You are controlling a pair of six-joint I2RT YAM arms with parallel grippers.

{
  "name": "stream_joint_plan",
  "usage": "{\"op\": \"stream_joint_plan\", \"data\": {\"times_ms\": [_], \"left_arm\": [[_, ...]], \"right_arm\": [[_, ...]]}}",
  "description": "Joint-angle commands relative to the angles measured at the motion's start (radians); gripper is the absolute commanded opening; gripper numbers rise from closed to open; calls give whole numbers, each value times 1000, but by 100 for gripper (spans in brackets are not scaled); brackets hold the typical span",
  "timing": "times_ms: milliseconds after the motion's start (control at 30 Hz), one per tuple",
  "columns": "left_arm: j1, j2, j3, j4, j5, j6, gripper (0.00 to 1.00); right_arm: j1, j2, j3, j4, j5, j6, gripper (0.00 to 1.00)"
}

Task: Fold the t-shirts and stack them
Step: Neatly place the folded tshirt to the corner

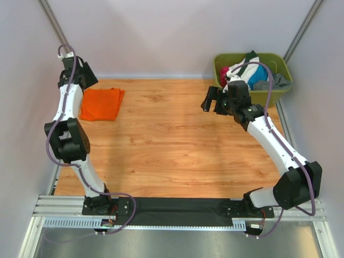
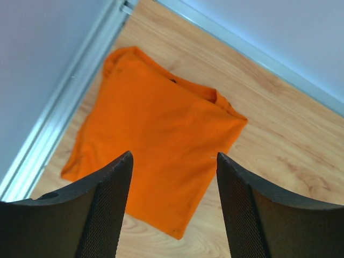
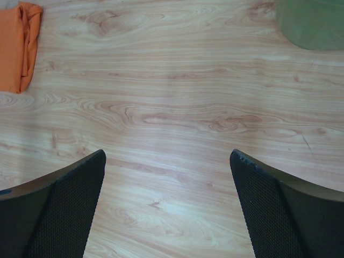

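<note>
A folded bright orange t-shirt (image 1: 102, 104) lies flat at the far left of the wooden table. It fills the left wrist view (image 2: 156, 129) and shows at the top left corner of the right wrist view (image 3: 20, 45). My left gripper (image 1: 88, 75) hangs above the shirt's far left side, open and empty (image 2: 174, 161). My right gripper (image 1: 210, 100) is open and empty above bare wood (image 3: 166, 158) near the tub. More crumpled shirts (image 1: 250, 72) lie in the olive-green tub (image 1: 279, 91).
The olive-green tub stands at the far right corner and shows in the right wrist view (image 3: 312, 24). Pale walls close the table at the back and sides. A metal rail (image 2: 59, 107) runs along the left edge beside the orange shirt.
</note>
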Motion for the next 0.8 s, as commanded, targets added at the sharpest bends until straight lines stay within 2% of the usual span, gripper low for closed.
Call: {"op": "stream_joint_plan", "data": {"times_ms": [0, 133, 267, 533, 633, 767], "left_arm": [[-31, 128, 38, 22, 108, 4, 70], [-55, 237, 127, -29, 113, -12, 66], [-81, 284, 115, 0, 154, -38, 58], [-108, 337, 118, -4, 131, -41, 56], [-108, 318, 124, -32, 104, -27, 56], [-108, 159, 118, -58, 85, 10, 61]], "right_arm": [[0, -4, -8, 50, 23, -23, 100], [0, 24, 4, 48, 39, -27, 100], [1, 53, 27, 51, 42, -24, 100], [1, 96, 62, 33, 42, -33, 100], [-2, 88, 74, 24, 42, -30, 100], [0, 54, 100, 16, 42, -32, 100]]}}
